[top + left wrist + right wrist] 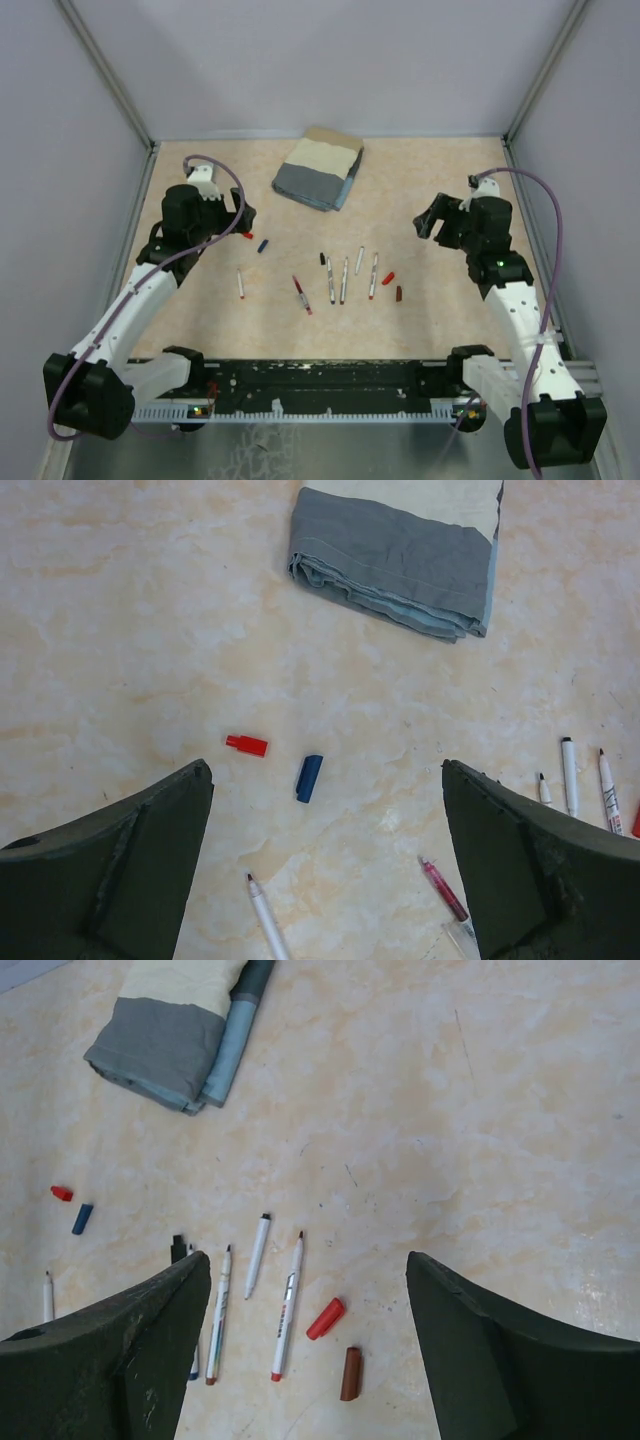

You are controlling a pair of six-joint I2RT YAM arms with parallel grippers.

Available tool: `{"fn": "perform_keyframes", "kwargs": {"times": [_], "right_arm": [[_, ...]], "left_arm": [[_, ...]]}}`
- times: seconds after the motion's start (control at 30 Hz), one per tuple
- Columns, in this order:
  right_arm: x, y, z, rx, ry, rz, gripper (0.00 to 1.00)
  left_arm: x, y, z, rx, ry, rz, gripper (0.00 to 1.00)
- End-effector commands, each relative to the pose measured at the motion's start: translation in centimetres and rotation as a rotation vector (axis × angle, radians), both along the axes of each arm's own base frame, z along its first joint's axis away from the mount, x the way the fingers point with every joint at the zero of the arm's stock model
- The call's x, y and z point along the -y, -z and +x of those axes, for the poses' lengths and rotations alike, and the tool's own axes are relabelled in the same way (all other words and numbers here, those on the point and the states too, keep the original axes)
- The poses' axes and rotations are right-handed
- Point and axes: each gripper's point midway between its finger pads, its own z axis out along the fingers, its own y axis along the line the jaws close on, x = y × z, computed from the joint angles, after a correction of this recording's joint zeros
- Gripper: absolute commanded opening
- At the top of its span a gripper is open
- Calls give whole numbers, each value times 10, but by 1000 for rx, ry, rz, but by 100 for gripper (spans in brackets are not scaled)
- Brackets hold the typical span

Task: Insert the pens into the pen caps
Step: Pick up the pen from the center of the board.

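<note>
Both arms angle inward over the table (430, 170), left gripper (240, 216) and right gripper (428, 222) spread wide, empty. Perhaps six pens (343, 280) lie toward its near edge; a red cap (247, 745) and blue cap (309, 778) sit beneath the left gripper.

You've got a folded cloth (318, 172) at the far middle of the table (450, 320), lying flat. Its grey layer faces the near side, a beige layer shows at the back, and a light blue edge runs along its right side. The tabletop is pale peach and marbled. Plain lilac-grey walls (330, 60) close three sides, with metal corner posts (108, 75) slanting up. A black rail (320, 375) runs along the near edge.
</note>
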Motion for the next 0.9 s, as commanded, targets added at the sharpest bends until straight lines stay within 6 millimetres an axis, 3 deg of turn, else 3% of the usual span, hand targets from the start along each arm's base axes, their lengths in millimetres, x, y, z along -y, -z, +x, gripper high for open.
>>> {"fn": "perform_keyframes", "kwargs": {"times": [0.0, 0.37, 0.6, 0.73, 0.87], "right_arm": [[8, -13, 4, 54, 42, -5, 79], [31, -3, -14, -49, 197, -24, 80], [26, 7, -18, -118, 145, -42, 79], [11, 15, -19, -180, 41, -36, 77], [-16, 16, -18, -191, -92, -4, 76]], "left_arm": [[-7, -11, 2, 40, -31, 10, 100], [-29, -14, 3, -11, -175, 21, 100], [-38, -14, -12, -20, -220, 14, 100], [-39, -8, -24, -44, -222, -1, 100], [-36, -1, -34, -72, -207, -21, 100]]}}
